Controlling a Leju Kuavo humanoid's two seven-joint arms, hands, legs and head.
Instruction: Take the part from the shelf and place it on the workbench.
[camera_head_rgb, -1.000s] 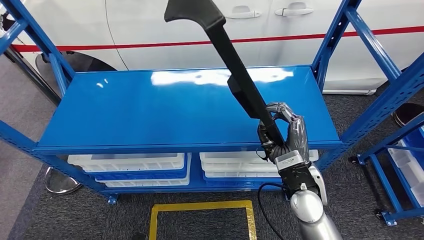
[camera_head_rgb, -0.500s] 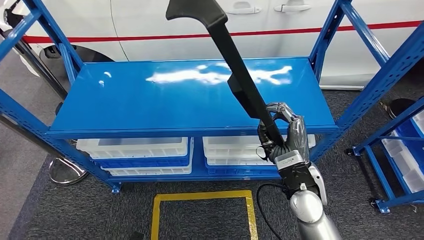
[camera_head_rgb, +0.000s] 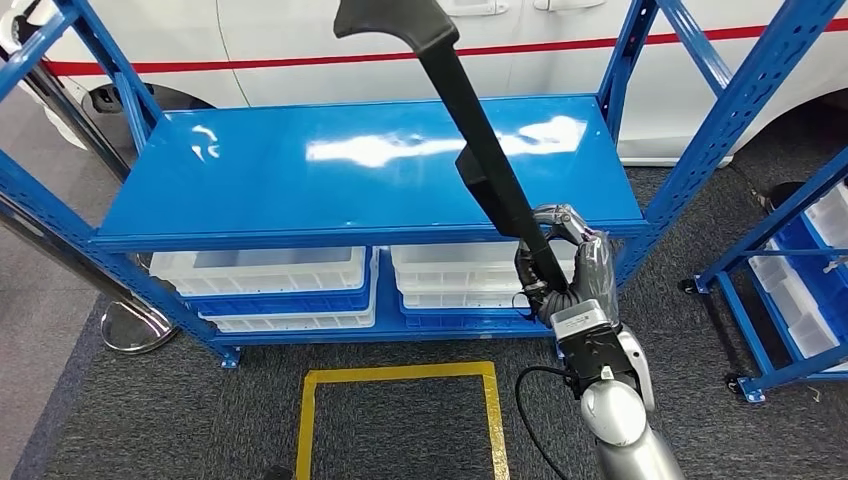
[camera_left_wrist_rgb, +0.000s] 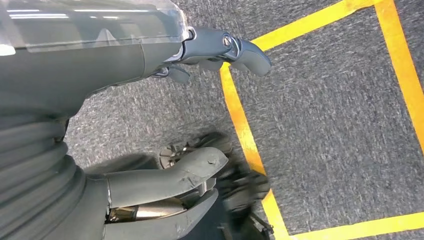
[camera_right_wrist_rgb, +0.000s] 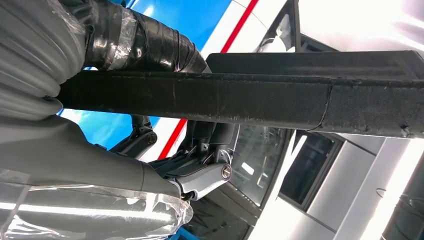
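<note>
One right hand (camera_head_rgb: 562, 262) grips the black part (camera_head_rgb: 470, 140).

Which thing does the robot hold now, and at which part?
The right hand grips the long black part near its lower end.

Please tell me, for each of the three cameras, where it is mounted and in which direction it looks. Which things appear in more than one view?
Head view: high on the body, looking forward and down at the blue shelf; the right hand grips the long black part.
Left wrist view: behind the left hand, looking down at grey carpet with yellow tape.
Right wrist view: behind the right hand, looking along the black part toward the white car.
Shared: both the head and right wrist views show part, shelf and car.
</note>
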